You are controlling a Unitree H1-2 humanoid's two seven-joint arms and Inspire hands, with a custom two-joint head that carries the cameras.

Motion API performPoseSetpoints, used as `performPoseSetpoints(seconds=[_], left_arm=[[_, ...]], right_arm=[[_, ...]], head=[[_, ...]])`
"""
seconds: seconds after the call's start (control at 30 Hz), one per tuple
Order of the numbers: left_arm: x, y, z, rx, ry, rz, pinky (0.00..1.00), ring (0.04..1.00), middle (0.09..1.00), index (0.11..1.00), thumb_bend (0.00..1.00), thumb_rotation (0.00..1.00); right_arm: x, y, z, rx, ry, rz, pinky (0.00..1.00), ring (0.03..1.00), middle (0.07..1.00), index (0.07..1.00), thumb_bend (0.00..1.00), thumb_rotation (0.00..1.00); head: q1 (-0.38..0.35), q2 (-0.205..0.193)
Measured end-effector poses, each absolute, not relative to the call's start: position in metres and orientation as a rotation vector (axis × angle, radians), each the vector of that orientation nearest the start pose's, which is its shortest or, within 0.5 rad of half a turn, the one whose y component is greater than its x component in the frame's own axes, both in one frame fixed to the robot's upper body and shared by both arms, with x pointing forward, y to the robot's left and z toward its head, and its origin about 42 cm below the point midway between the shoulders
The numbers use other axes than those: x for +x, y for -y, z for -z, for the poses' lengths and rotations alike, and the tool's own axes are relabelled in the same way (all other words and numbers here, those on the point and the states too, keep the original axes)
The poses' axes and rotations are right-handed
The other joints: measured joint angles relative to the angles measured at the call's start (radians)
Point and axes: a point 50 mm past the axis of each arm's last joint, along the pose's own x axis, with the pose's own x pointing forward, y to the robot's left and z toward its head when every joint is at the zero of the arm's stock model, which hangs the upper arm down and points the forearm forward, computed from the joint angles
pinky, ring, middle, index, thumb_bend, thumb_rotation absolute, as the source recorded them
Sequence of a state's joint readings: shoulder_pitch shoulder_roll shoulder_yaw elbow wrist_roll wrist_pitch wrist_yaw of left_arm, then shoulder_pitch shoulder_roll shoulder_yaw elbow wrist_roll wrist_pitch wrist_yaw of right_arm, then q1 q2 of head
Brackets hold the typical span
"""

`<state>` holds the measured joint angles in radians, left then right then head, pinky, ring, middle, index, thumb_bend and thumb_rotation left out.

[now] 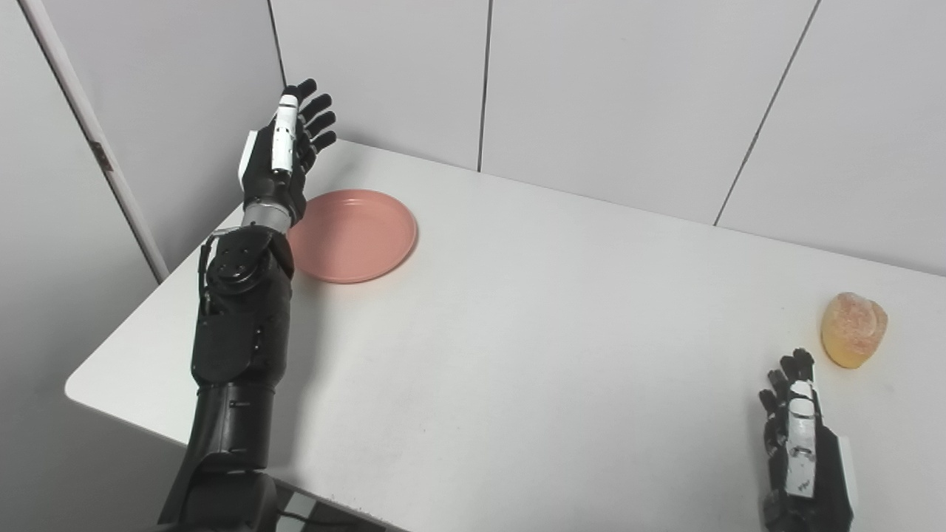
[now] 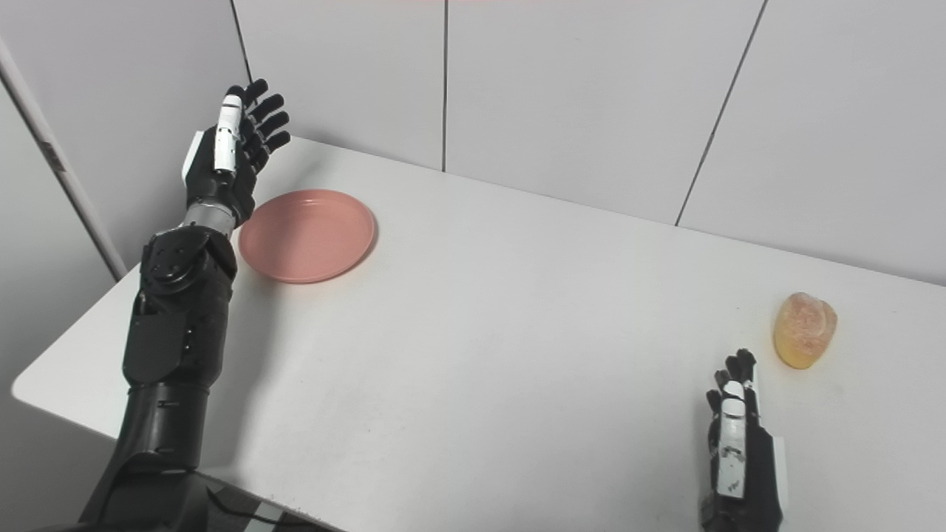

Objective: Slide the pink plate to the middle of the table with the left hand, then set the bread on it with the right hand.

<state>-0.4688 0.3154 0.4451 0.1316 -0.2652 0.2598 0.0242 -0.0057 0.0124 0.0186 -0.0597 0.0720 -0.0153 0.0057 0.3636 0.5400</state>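
Observation:
The pink plate [image 1: 353,234] lies at the table's far left corner. My left hand [image 1: 290,148] is raised just left of the plate's rim, fingers spread and pointing up, open and holding nothing. Whether it touches the plate I cannot tell. The bread [image 1: 853,329], a rounded golden-brown roll, stands near the right edge of the table. My right hand [image 1: 800,436] rests low at the front right, a little short of the bread and to its left, fingers extended and apart, open, not touching it.
The white table [image 1: 517,340] runs from the left corner to the right border. Grey wall panels [image 1: 606,96] stand close behind its far edge. The left forearm [image 1: 236,347] lies over the table's left side.

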Motion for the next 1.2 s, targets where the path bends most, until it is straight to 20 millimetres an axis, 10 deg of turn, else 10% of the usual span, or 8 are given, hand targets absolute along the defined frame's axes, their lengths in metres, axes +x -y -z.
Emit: performPoseSetpoints(seconds=[1.2], left_arm=[[0.392, -0.469, -0.214, -0.199, 0.113, -0.485, 0.86, 0.852, 0.855, 0.847, 0.36, 1.00]], right_arm=[[0.284, 0.204, -0.115, 0.074, 0.081, -0.025, 1.00, 1.000, 1.000, 1.000, 0.18, 1.00]], head=[[0.009, 0.008]])
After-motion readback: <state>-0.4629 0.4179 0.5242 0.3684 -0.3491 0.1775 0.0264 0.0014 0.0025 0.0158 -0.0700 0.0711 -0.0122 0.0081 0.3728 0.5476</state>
